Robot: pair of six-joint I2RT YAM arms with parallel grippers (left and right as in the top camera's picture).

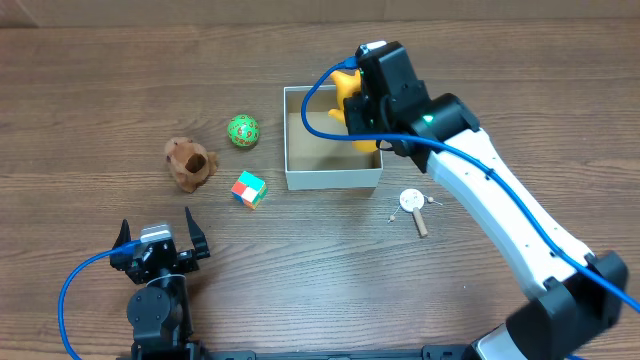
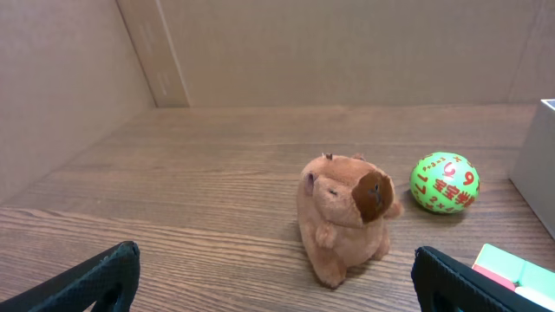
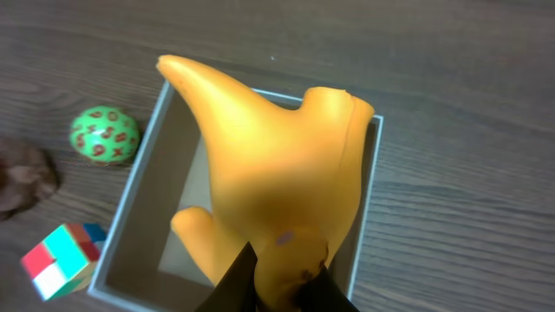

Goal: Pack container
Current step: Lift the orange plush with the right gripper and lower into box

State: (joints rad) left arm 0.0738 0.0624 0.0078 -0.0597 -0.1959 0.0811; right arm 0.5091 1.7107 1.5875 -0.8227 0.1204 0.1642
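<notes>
Container (image 1: 333,181) walls ring bare floor beneath my right gripper (image 3: 279,277), clenched on a yellow toy (image 3: 277,173) over its right wall, while my left gripper (image 1: 160,233) gapes well apart.

Soft, even light from above on the brown wood-grain surface (image 1: 300,280), shadows short and faint. Overhead view sharp. Left wrist: brown plush capybara toy (image 2: 347,217) crisp, the left end effector (image 2: 276,277) a dark blur at the corners. Right wrist: smooth yellow toy (image 3: 277,173) looms soft-focused, gently glossy.
</notes>
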